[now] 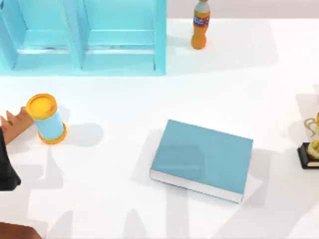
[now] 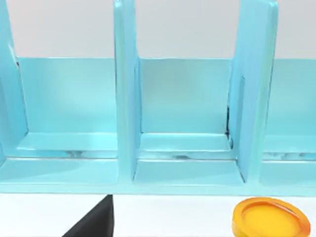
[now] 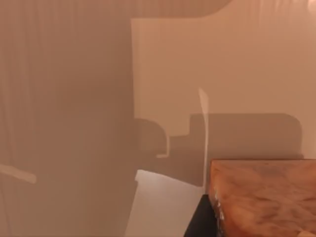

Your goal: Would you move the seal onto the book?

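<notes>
The left gripper point(image 1: 17, 122), black, is seen at the left edge of the white table point(image 1: 114, 99). It lies just beside a light-blue cylindrical canister with a yellow lid point(image 1: 46, 119). Whether the gripper is wide or narrow cannot be told. The dark body of the left arm is seen trailing towards the lower-left corner of the top view.

From the left wrist, the light-blue shelf unit point(image 2: 126, 98) with its upright dividers is faced head-on, and the canister's yellow lid point(image 2: 270, 219) is caught in a near corner.

The thick rectangular book with a plain teal-blue cover and white page edges point(image 1: 202, 159) is laid flat, slightly askew, near the middle of the table, well apart from the left gripper. Nothing is resting on its cover.

In the right wrist view, an orange-brown mottled block point(image 3: 261, 202) is seen close to the camera over a pale, shadowed surface (whether this is the seal cannot be told).

An orange plastic bottle with a blue label point(image 1: 200, 30) is stood upright just right of the shelf unit. A gold trophy on a black base point(image 1: 311, 149) is placed at the table's right edge.
</notes>
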